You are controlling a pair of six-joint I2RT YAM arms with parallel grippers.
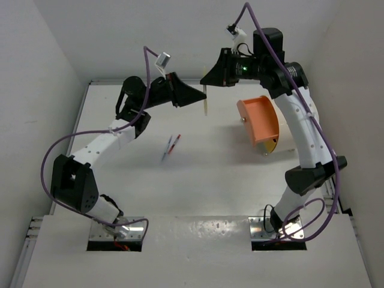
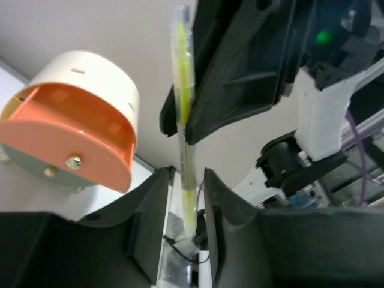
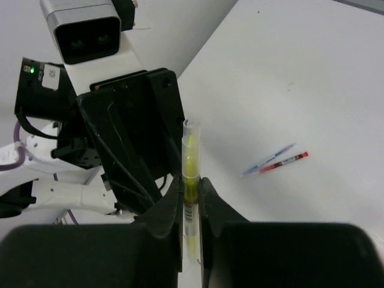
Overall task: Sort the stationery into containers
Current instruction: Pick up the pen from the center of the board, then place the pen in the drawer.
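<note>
The step looks like a mid-air handover of the yellow pen (image 2: pixel 183 72). The right gripper (image 3: pixel 191 183) pinches it tight, while the left gripper (image 2: pixel 187 174) stands slightly spread around its lower end. The pen's long axis runs crosswise to both grippers, roughly upright. Next, the right arm likely carries it to the orange drawer (image 1: pixel 259 119) of the cream drum container (image 2: pixel 90 84), just below that gripper.
</note>
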